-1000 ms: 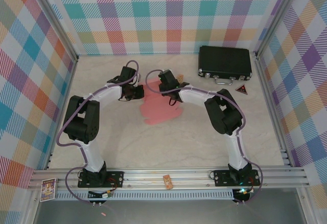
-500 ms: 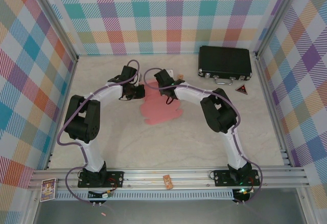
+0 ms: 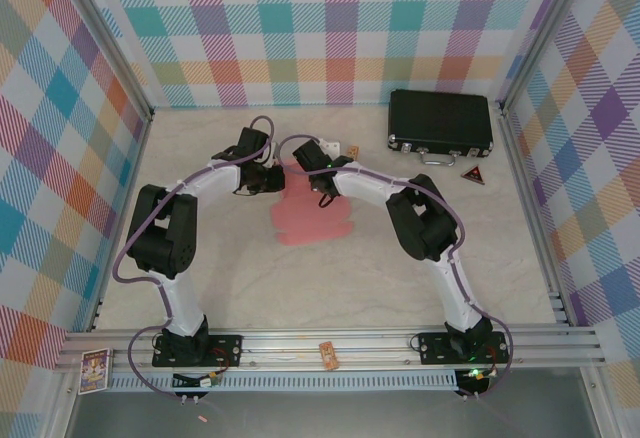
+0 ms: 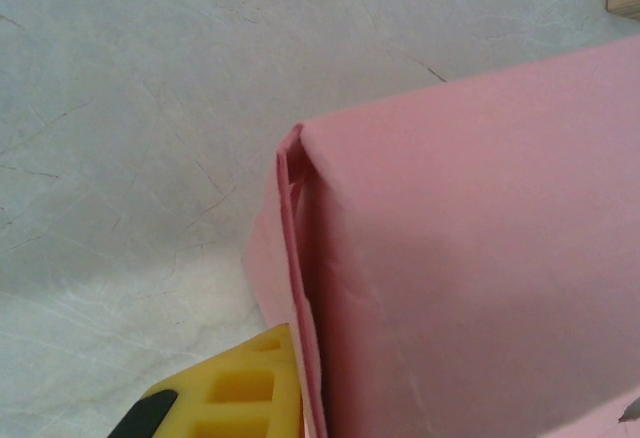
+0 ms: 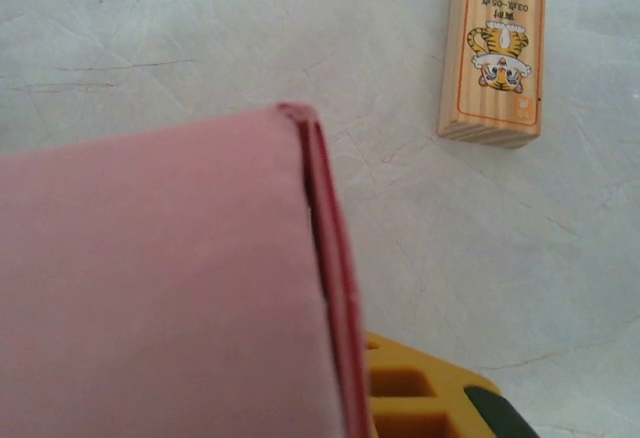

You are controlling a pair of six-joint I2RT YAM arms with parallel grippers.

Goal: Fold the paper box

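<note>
The pink paper box (image 3: 312, 216) lies partly folded at the middle of the table, its far end raised between my two grippers. My left gripper (image 3: 272, 180) holds that end's left side. In the left wrist view a yellow finger (image 4: 235, 390) presses against the doubled pink edge (image 4: 300, 288), and the box wall (image 4: 470, 258) hides the other finger. My right gripper (image 3: 318, 184) grips the right side. There a yellow finger (image 5: 420, 403) sits against the layered pink edge (image 5: 330, 278), with the pink panel (image 5: 160, 288) covering the other finger.
A small wooden block with a tiger picture (image 5: 495, 58) lies just beyond the box, seen from above as the block (image 3: 351, 151). A black hard case (image 3: 440, 123) sits at the back right, with a small red triangle (image 3: 473, 175) in front of it. Plaid walls enclose the table.
My right gripper has moved down slightly at the box's far end and closed on its edge. The box has shifted slightly left. The left arm has stayed in place.
</note>
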